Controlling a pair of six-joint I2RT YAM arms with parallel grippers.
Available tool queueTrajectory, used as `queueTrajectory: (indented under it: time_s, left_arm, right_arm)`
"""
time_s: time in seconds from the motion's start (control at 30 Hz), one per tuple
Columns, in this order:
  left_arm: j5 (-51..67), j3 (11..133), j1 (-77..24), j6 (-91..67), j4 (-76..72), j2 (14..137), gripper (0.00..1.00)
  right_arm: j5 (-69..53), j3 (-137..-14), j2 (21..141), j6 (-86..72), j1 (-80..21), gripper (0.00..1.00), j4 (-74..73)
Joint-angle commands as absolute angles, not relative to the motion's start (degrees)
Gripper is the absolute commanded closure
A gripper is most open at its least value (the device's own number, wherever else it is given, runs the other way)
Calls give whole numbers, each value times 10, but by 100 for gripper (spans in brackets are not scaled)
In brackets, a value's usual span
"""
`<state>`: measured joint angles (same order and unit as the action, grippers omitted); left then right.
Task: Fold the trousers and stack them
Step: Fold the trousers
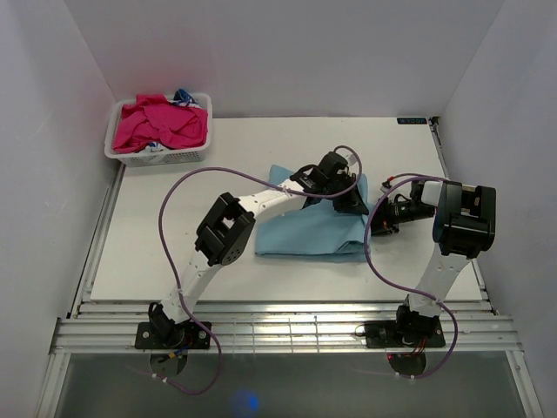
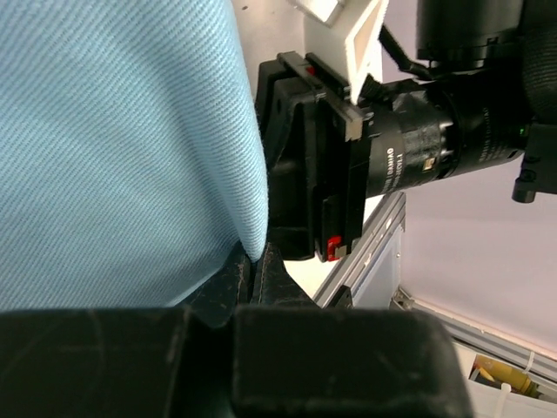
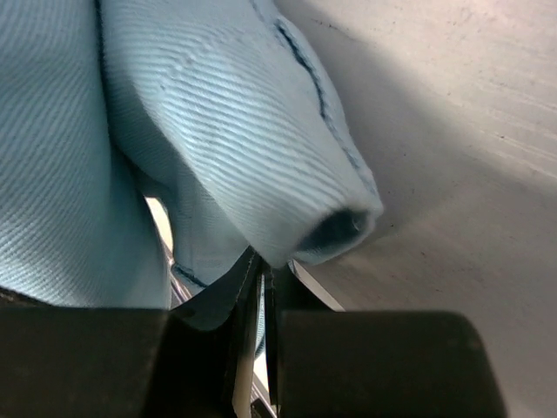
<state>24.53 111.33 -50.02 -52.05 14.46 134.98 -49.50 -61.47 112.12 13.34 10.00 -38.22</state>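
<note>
Two grippers: my left gripper (image 2: 255,263) and right gripper (image 3: 264,272) are both pressed together, each pinching an edge of the trousers (image 1: 305,233).
Trousers, position: flat, roughly rectangular patch on the surface (image 1: 157,261), well right of the basket (image 1: 120,155) and nearer to me than it is.
Pinched edge: the side farthest from the basket.
Handling (my judgement): soft woven cloth, light, limp. It will sag and drape rather than slide.
Where to hold: hems or corners, all layers together, grips set apart so the edge stays taut.
</note>
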Motion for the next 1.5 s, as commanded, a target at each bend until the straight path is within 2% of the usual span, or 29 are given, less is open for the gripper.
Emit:
queueTrajectory:
  time_s: [0.0,0.17,0.2,0.27,0.3,0.33,0.37,0.4,0.47,0.5,0.63,0.67,0.77,0.8,0.9,1.0,1.1,1.2,1.3,1.33,1.37,1.4,1.47]
  left_arm:
    - [257,1147,-519,-538,89,1361,100]
    - [269,1139,-522,-532,77,1382,100]
    - [272,1131,-522,-532,76,1383,81]
    - [280,1122,-519,-522,78,1371,68]
    - [278,1100,-516,-513,82,1361,62]
    - [275,1082,-505,-497,78,1346,47]
    - [274,1062,-497,-492,75,1310,42]
    - [274,1043,-487,-486,70,1290,38]
    - [283,1002,-457,-459,79,1234,31]
    - [289,994,-447,-446,96,1216,28]
    - [337,984,-385,-356,162,1130,13]
    - [353,984,-374,-309,178,1112,3]
    - [369,996,-329,-217,275,1060,2]
    - [353,1004,-320,-160,342,1043,2]
    - [297,1004,-284,-54,434,1010,2]
    - [340,996,-206,-17,499,976,2]
    - [371,977,-123,20,534,939,2]
    - [353,947,-77,43,539,899,2]
    - [455,908,-62,68,530,880,2]
    - [489,884,-62,67,510,875,3]
    - [529,874,-62,49,488,869,8]
    - [601,858,-62,17,412,859,10]
    - [639,788,-69,-127,291,847,13]
  right_arm:
    - [-511,-634,1117,142,94,92,-396]
    - [-500,-654,1116,143,94,92,-404]
    - [-494,-660,1114,150,94,92,-416]
    - [-462,-685,1112,160,97,88,-436]
    - [-450,-695,1106,166,100,81,-447]
    - [-429,-703,1100,185,113,76,-473]
    - [-413,-718,1094,190,121,71,-482]
    - [-398,-727,1081,196,131,59,-489]
    - [-366,-768,1070,227,161,47,-526]
    - [-354,-786,1062,237,169,38,-540]
    - [-363,-866,1035,280,180,21,-610]
    - [-380,-877,1029,286,176,17,-637]
    - [-440,-914,1009,280,131,0,-674]
    - [-446,-918,1002,272,113,7,-670]
    - [-417,-900,960,238,19,9,-605]
    - [-356,-854,933,215,-95,10,-530]
    - [-304,-778,936,187,-140,10,-467]
    - [-234,-708,953,163,-156,10,-405]
    - [-235,-654,945,179,-153,10,-367]
    - [-267,-649,940,185,-149,10,-368]
    - [-295,-648,924,201,-142,10,-381]
    - [-328,-656,917,212,-127,10,-394]
    - [-411,-673,889,229,-106,10,-415]
